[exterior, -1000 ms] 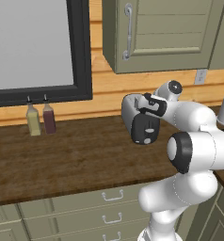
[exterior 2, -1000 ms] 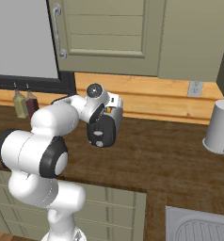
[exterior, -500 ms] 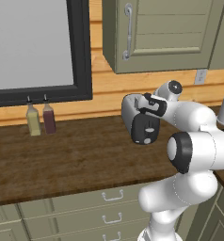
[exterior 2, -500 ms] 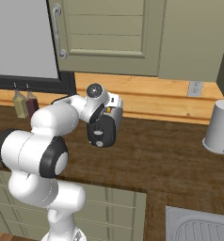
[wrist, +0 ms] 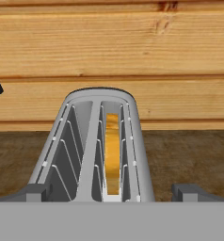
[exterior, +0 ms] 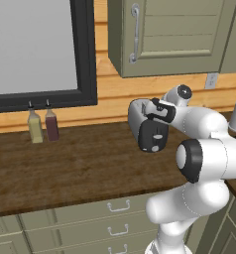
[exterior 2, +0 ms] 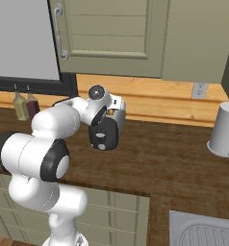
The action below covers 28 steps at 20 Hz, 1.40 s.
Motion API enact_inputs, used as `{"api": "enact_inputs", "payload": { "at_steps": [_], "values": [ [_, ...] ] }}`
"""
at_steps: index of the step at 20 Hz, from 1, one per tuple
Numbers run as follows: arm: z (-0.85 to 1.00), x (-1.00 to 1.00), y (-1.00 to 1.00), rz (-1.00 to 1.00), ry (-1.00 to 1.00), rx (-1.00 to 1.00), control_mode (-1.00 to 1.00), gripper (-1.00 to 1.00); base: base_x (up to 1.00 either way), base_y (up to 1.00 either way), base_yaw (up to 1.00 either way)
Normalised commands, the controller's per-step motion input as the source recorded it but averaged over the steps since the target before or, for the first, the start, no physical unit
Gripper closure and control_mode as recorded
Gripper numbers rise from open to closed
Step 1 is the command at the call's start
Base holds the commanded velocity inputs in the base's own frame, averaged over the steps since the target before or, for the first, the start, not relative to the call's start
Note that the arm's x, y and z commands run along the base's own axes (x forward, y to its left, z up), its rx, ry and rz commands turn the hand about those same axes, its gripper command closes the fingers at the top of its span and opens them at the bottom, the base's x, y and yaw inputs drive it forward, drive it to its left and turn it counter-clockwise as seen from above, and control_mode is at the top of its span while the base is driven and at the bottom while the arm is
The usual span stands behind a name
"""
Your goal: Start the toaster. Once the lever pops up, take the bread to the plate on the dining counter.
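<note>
We hover gripper [wrist: 112,190] over toaster [wrist: 100,146], fingers apart; bread [wrist: 112,153] mid-frame, browned. Lever visible, still down; next: hold still, await pop-up.

Silver-grey toaster [wrist: 97,141] holds golden-orange bread [wrist: 112,153]; worktop [exterior: 65,168] dark brown woodgrain.

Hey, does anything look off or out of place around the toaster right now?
Nothing stands out. The toaster stands upright on the worktop with the bread upright in one slot, and the two bottles by the wall stand straight.
</note>
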Motion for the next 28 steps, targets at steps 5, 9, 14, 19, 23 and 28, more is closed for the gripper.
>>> {"api": "enact_inputs", "payload": {
  "at_steps": [5,9,14,19,23,28],
  "values": [
    [0.0,0.0,0.0,0.0,0.0,0.0,-1.0,-1.0,0.0,0.0,0.0],
    [0.0,0.0,0.0,0.0,0.0,0.0,-1.0,-1.0,0.0,0.0,0.0],
    [0.0,0.0,0.0,0.0,0.0,0.0,-1.0,-1.0,0.0,0.0,0.0],
    [0.0,0.0,0.0,0.0,0.0,0.0,-1.0,-1.0,0.0,0.0,0.0],
    [0.0,0.0,0.0,0.0,0.0,0.0,-1.0,-1.0,0.0,0.0,0.0],
    [0.0,0.0,0.0,0.0,0.0,0.0,-1.0,-1.0,0.0,0.0,0.0]
  ]
}}
